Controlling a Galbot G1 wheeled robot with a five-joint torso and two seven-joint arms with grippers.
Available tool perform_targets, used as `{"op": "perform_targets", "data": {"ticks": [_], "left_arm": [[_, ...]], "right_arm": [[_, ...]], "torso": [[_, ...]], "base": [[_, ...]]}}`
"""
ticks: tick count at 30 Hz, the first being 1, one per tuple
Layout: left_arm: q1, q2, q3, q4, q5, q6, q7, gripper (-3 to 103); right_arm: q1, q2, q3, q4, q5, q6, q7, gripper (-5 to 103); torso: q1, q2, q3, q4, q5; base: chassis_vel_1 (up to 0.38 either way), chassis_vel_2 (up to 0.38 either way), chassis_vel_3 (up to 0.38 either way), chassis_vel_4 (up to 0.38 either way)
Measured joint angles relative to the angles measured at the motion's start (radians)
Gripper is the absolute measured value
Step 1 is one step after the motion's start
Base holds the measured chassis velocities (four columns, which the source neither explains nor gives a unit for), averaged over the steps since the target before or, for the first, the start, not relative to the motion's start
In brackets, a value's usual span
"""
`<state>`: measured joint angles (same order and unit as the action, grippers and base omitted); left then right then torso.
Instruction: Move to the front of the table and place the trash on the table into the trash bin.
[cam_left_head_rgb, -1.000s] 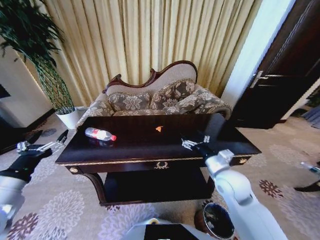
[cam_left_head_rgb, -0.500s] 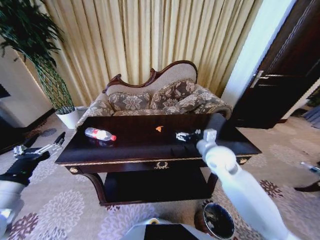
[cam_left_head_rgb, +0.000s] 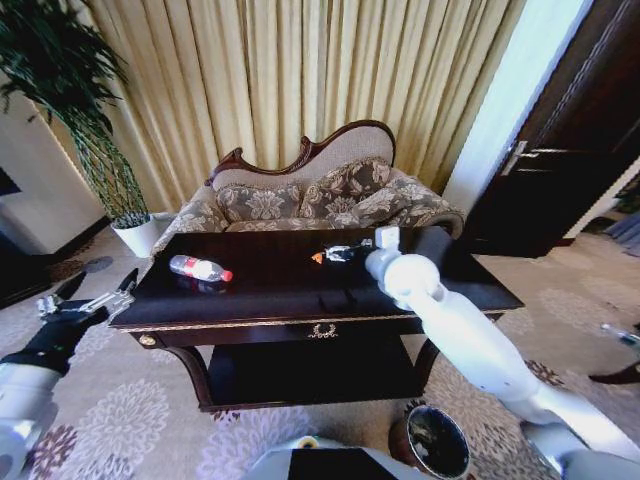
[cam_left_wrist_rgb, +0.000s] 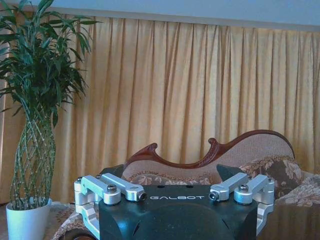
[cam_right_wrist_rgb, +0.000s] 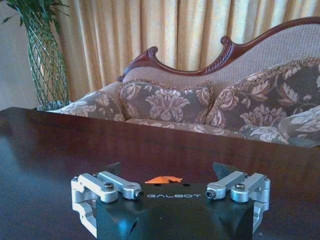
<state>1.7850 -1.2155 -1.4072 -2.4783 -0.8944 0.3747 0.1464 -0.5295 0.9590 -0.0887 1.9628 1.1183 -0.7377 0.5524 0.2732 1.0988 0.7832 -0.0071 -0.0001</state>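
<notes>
orange scrap (cam_left_head_rgb: 317, 258), tiny, on glossy table (cam_left_head_rgb: 250, 300); right hand (cam_left_head_rgb: 335, 254) spread beside it

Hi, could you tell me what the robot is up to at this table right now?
It is clearing trash off the table. The right gripper is stretched out over the tabletop with open fingers, right at the orange scrap, which lies between its fingertips in the right wrist view, not yet gripped. The bottle lies on the table's left part. The left gripper hangs open beside the table's left end. The trash bin stands on the carpet.
</notes>
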Motion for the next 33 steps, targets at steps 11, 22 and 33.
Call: {"op": "perform_targets", "data": {"ticks": [11, 22, 33], "left_arm": [[0.004, -0.009, 0.002, -0.011, 0.000, 0.000, -0.001, 100], [0.007, -0.016, 0.006, -0.019, 0.003, 0.000, -0.001, 100], [0.009, -0.013, 0.003, -0.021, 0.003, 0.000, -0.001, 100]], "right_arm": [[0.085, 0.095, -0.119, -0.108, 0.090, 0.004, 0.176, 100], [0.104, 0.147, -0.158, -0.180, 0.084, 0.005, 0.217, 100], [0.102, 0.176, -0.150, -0.230, 0.067, 0.006, 0.224, 100]], "torso": [[0.000, 0.000, 0.000, 0.0000, 0.0001], [0.000, 0.000, 0.000, 0.0002, 0.0001], [0.000, 0.000, 0.000, 0.0001, 0.0002]], "base": [[0.000, 0.000, 0.000, 0.000], [0.000, 0.000, 0.000, 0.000], [0.000, 0.000, 0.000, 0.000]]}}
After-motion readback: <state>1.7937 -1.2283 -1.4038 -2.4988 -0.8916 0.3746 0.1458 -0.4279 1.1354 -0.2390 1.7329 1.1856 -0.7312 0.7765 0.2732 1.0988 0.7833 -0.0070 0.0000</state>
